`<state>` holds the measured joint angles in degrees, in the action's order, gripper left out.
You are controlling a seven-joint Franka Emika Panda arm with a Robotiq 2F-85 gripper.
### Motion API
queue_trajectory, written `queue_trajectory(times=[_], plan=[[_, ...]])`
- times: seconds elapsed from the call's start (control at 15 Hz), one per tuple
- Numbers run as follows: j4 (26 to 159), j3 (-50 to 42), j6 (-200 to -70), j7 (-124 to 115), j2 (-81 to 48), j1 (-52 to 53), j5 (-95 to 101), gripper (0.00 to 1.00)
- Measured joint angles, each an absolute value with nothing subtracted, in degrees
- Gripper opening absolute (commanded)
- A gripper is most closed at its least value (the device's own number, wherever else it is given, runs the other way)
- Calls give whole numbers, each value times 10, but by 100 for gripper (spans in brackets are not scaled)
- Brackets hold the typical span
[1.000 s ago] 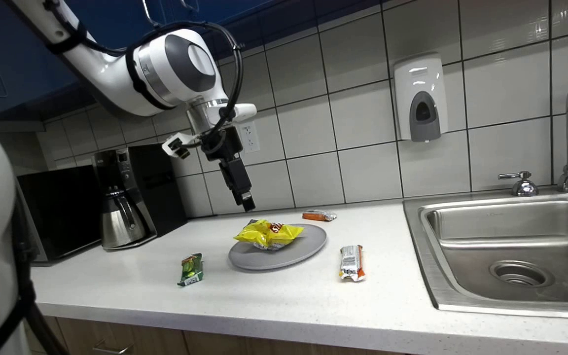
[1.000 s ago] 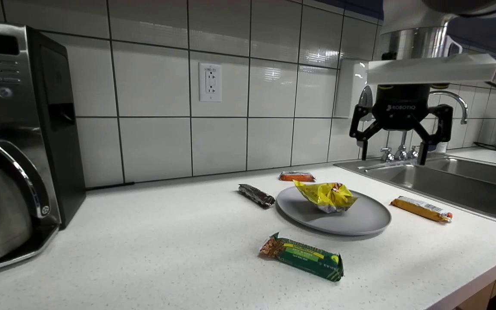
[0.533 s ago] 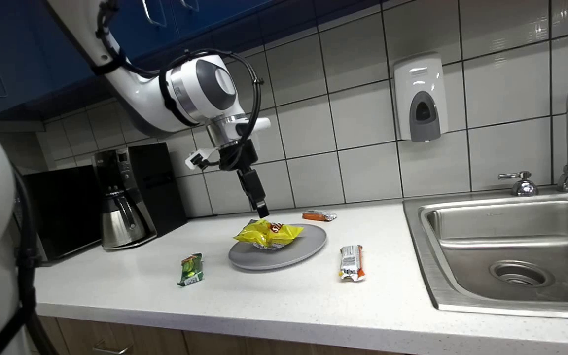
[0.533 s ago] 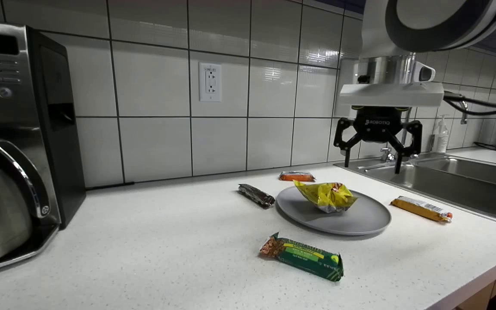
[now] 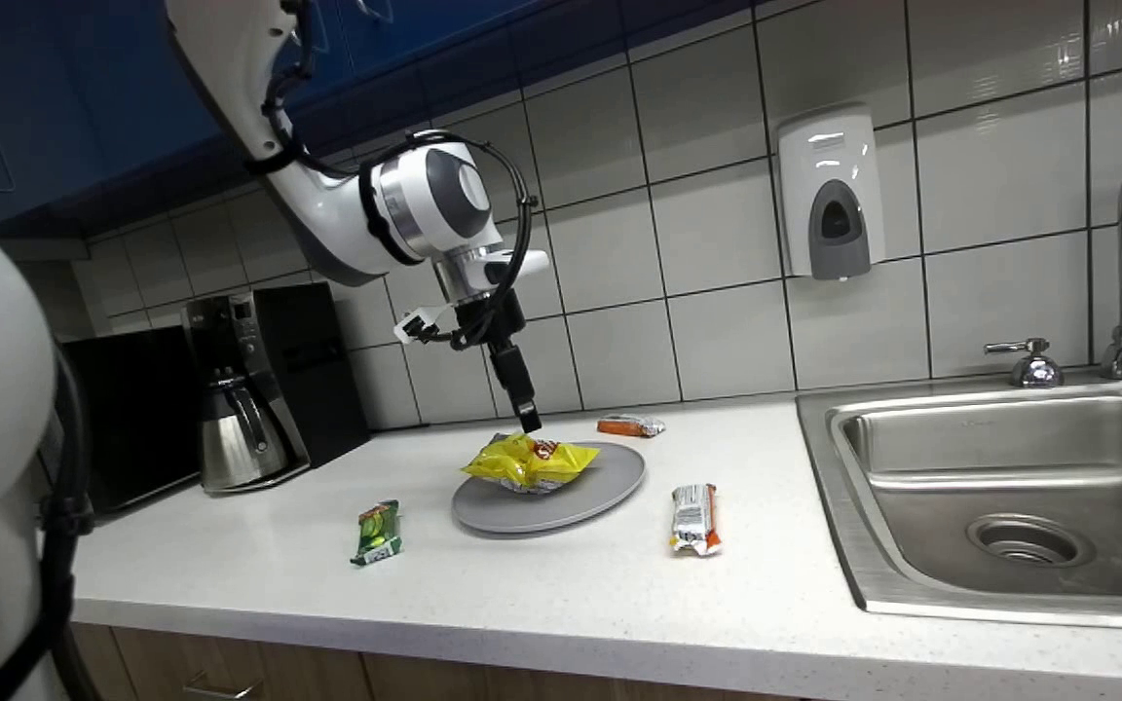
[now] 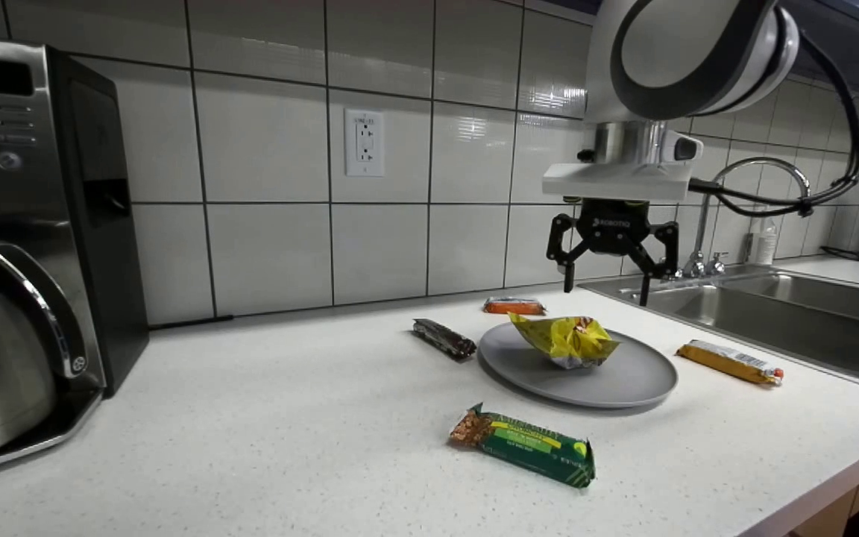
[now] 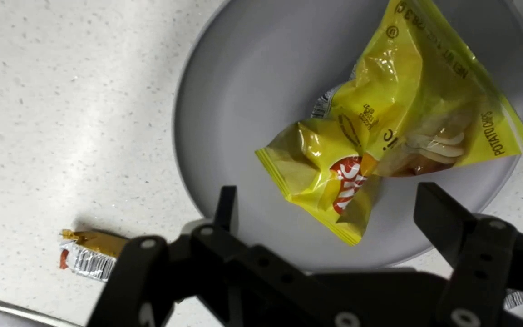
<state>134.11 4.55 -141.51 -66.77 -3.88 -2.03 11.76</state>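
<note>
Black two-fingered gripper (image 6: 606, 295) hovers, jaws wide apart with nothing clasped, over a crumpled yellow plastic bag of potato chips (image 7: 366, 131). Bag lies on a round, matte grey plate (image 7: 225, 113); no contact with the fingers (image 7: 438, 218) that I can make out.

Wrist view: fingers flank the bag's short logo end; the bulk lies off to the upper right. For a clean grip I'd centre over the pinched waist, set the jaws across it, come straight down and close softly: thin film likely slips, chips likely crush. Best to stop short of the plate; fingertips coming in wide could catch its rim.

Around: dark brown wrapped bar (image 6: 443, 339) just beside the plate, green wrapped bar (image 6: 537, 451) near, orange and silver wrapped bar (image 6: 514, 306) beyond, golden-yellow and silver wrapped bar (image 6: 731, 363) toward the stainless-steel sink (image 5: 845, 506). None looks to block a straight descent. Black-and-steel coffee maker (image 6: 8, 194) stands well apart.
</note>
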Motion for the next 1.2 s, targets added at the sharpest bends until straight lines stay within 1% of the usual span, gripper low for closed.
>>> queue_trajectory(times=[0.53,1.2], plan=[[1266,10,-1415,-695,-120,35,119,100],[1260,-2,-1414,-695,-131,69,119,100]])
